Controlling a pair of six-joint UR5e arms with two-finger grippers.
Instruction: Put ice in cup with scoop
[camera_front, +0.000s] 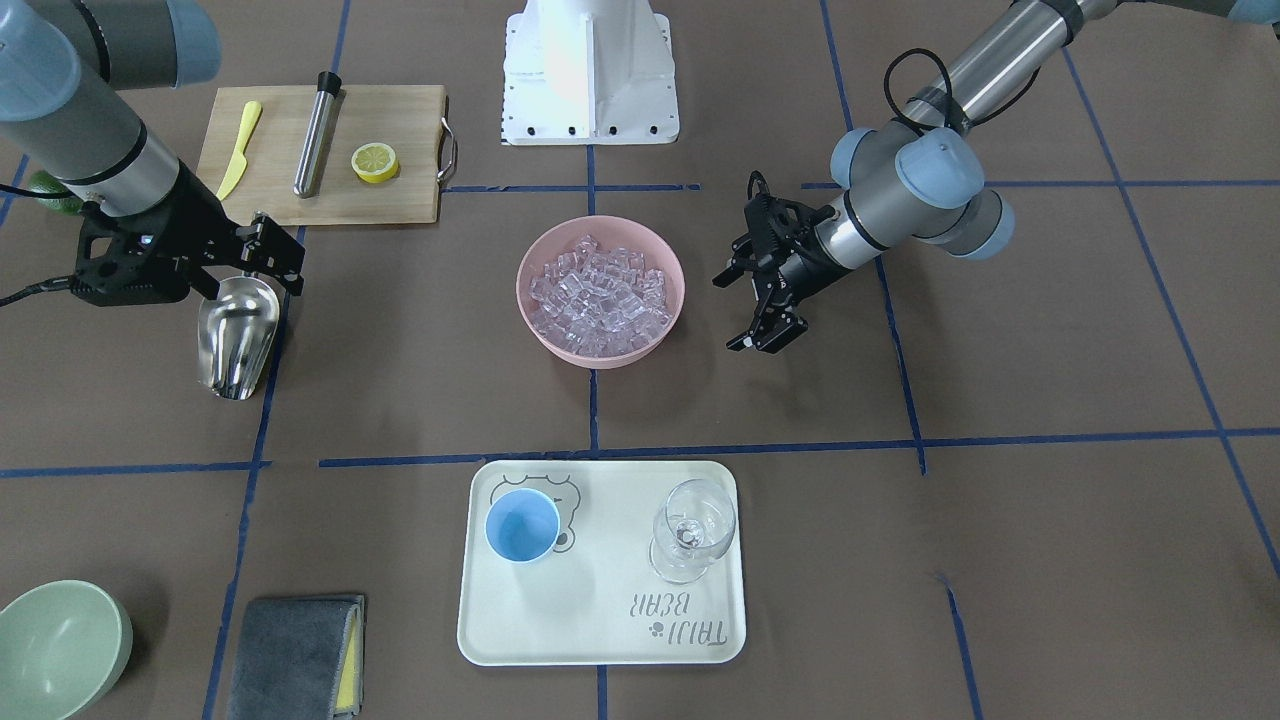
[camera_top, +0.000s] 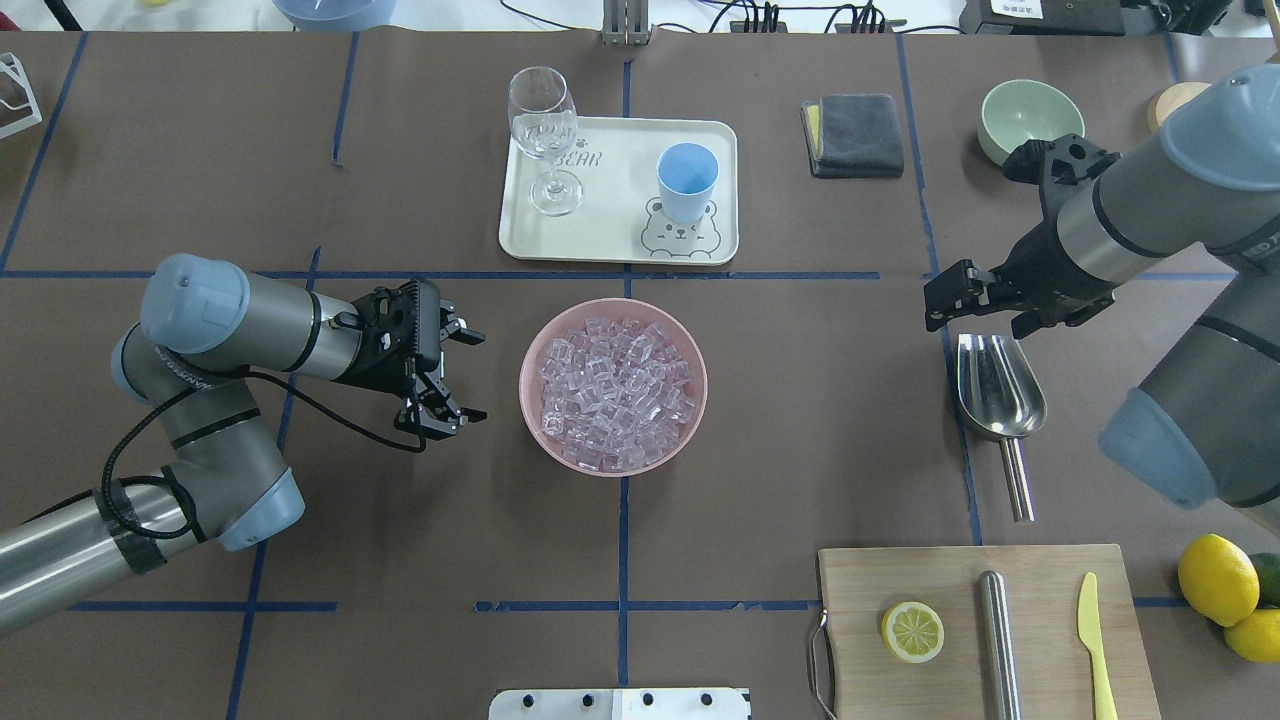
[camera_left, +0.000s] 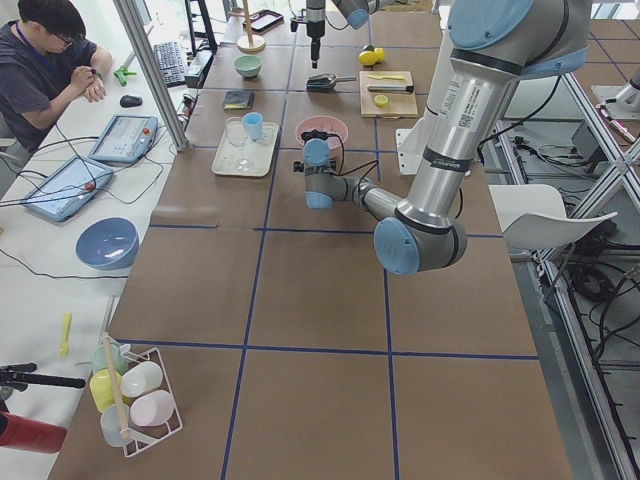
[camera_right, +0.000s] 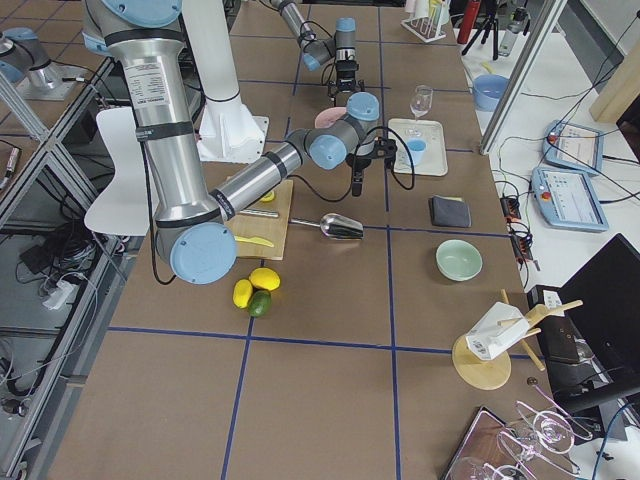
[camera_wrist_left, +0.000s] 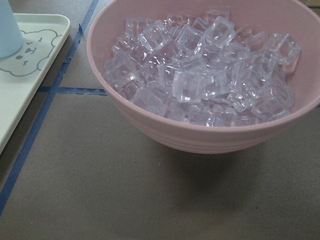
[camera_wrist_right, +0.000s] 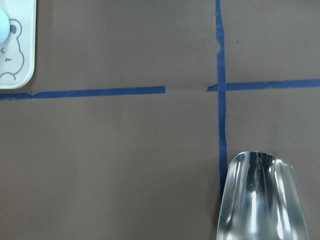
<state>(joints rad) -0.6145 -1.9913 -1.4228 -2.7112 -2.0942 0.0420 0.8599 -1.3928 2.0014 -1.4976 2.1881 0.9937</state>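
Table (camera_top: 800, 400): one scoop (camera_top: 1000, 385), one cup (camera_top: 687, 182)

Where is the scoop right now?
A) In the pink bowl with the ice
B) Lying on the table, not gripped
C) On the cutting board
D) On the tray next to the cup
B: the scoop lies flat on the table, and the right gripper is open and not closed on it.
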